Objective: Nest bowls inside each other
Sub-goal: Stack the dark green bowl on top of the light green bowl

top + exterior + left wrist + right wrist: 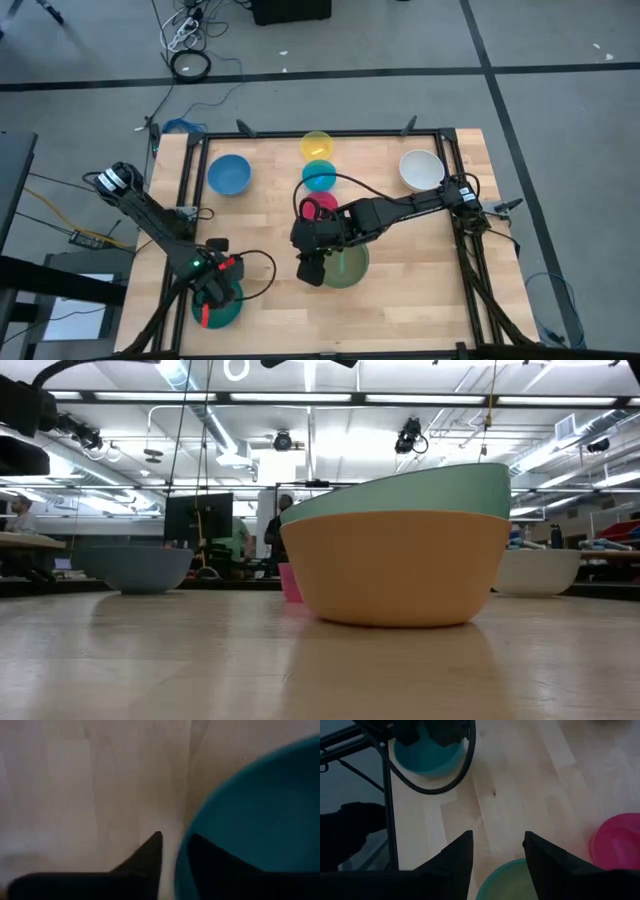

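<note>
A dark green bowl [222,308] sits at the table's near left corner, with my left gripper [175,845] pointing down on its rim. In the middle, a second green bowl [420,485] rests tilted inside the orange bowl [400,570]. My right gripper [495,845] hangs open above that green bowl's left rim [502,880] and touches nothing. Magenta [318,208], cyan [318,177] and yellow [316,146] bowls stand in a row toward the far edge. A blue bowl [228,174] is at the far left and a white one [420,168] at the far right. My left gripper has the dark green bowl's rim [181,855] between its two fingers, one finger [215,865] inside the bowl and the other [147,857] outside. The fingers come from above, pointing down. Whether the bowl stands on the table or is lifted, I cannot tell.
A dark metal frame [188,190] runs along the table's left, far and right edges. Bare wood lies between the two arms [265,230] and right of the orange bowl [420,270]. People and desks show in the room beyond the table.
</note>
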You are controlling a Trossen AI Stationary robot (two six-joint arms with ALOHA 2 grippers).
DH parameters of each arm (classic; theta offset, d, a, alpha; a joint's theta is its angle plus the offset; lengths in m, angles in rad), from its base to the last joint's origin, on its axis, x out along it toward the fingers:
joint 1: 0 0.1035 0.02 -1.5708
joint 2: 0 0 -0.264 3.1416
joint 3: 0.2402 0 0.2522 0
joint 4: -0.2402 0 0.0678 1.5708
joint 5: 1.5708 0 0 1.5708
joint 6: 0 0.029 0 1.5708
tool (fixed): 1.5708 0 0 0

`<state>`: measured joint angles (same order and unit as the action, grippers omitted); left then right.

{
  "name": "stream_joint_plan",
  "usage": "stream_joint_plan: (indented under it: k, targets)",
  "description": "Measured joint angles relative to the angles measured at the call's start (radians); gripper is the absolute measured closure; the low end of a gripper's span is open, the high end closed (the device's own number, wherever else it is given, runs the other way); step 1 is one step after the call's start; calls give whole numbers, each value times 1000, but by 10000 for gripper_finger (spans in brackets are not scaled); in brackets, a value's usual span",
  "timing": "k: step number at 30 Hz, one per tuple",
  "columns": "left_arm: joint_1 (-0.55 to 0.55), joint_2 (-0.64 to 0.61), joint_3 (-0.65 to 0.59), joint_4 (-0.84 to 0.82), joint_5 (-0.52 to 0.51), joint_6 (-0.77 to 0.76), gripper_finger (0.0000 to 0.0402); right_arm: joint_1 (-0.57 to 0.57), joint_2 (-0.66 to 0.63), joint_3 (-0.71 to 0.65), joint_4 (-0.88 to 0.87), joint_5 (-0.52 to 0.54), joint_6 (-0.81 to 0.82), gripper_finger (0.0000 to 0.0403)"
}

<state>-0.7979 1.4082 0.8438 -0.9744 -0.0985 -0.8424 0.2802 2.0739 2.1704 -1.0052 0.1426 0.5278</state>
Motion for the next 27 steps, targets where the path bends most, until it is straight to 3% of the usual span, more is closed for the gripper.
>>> stream_joint_plan:
  k: [2, 4, 10, 18, 23, 27]
  targets:
    - [10, 0, -2, 1, 12, 3, 365, 0, -1, 0, -8, 8, 0, 239]
    - [30, -5, 4, -6, 24, 6, 386, 0, -5, 0, -28, 30, -1, 242]
    - [111, -4, 50, -53, -9, 111, 395, 1, -59, 39, -193, 203, -8, 276]
    - [321, -2, 200, -50, -112, 339, 395, 34, -206, 58, -399, 392, 100, 307]
    - [441, -2, 349, 14, -96, 521, 395, 77, -246, 58, -542, 477, 212, 307]
    - [558, 1, 398, 194, -4, 623, 395, 110, -262, 58, -566, 512, 248, 307]
